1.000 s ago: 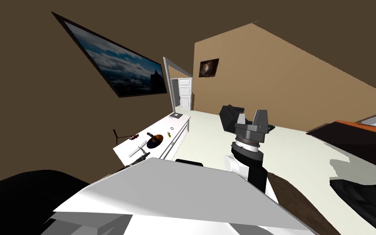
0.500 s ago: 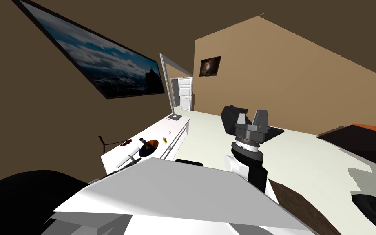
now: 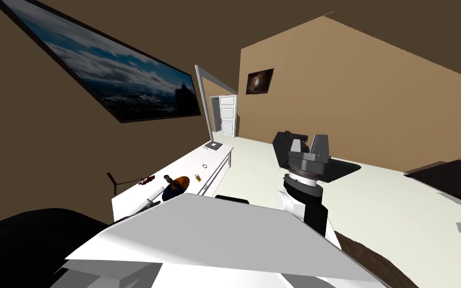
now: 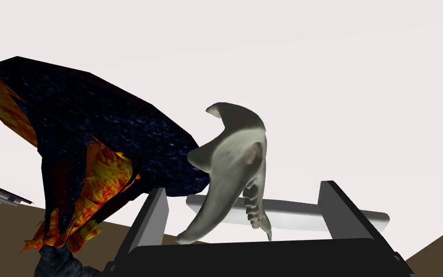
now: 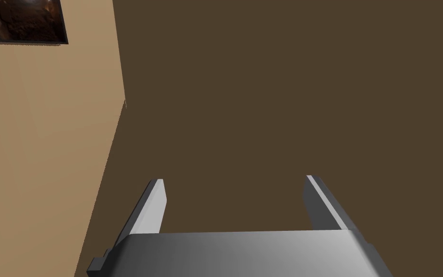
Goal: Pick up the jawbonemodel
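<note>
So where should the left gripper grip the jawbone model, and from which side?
Across the narrow middle of the jawbone model, where its two branches run side by side. Come straight ahead along the left gripper, whose open fingers stand either side of it. The dark blue and orange object crowds one finger, so probably not from there.

A grey jawbone sits between the left gripper's spread fingers, beside a blue-orange object, on a white surface.
</note>
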You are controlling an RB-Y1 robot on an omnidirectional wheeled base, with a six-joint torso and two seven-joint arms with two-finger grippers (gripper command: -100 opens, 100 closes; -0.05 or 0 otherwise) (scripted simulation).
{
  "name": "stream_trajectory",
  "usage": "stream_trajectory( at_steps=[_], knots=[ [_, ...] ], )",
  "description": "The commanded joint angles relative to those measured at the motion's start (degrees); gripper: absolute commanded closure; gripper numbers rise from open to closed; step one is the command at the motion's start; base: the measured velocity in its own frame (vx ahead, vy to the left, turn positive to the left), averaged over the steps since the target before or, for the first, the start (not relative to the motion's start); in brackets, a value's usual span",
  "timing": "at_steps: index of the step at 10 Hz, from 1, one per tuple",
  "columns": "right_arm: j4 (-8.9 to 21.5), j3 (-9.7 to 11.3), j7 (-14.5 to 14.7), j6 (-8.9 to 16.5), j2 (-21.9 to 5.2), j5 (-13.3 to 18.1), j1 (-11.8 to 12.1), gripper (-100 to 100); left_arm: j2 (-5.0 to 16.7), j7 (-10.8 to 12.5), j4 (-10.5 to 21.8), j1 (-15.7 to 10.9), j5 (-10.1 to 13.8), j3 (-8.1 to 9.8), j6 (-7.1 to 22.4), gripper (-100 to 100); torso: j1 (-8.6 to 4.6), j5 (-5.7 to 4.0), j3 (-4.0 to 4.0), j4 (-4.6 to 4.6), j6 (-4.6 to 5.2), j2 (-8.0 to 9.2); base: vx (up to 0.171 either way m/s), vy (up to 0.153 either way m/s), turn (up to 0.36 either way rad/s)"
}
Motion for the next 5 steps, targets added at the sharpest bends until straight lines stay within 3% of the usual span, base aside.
stream_trajectory(
  at_steps=[1, 3, 5],
  knots=[
    [0.0, 0.0, 0.0, 0.0, 0.0, 0.0, 0.0, 0, 0.1, -0.2, 2.5, -0.2, -0.1, -0.21, -0.2, -100, 0.0, 0.0, 0.0, 0.0, 0.0, 0.0, 0.186, -0.021, 0.014],
    [0.0, 0.0, 0.0, 0.0, 0.0, 0.0, 0.0, 0, 0.7, 0.1, 4.3, -0.4, -0.3, -0.92, 0.5, -100, 0.11, 0.06, 0.33, 0.13, 0.01, 0.61, 0.065, -0.01, 0.011],
    [0.0, 0.0, 0.0, 0.0, 0.0, 0.0, 0.0, 0, 1.5, 0.5, 6.9, -0.7, -0.5, -2.04, 1.6, -100, 0.13, 0.07, 0.31, 0.13, 0.01, 0.54, 0.152, 0.0, 0.051]
  ],
)
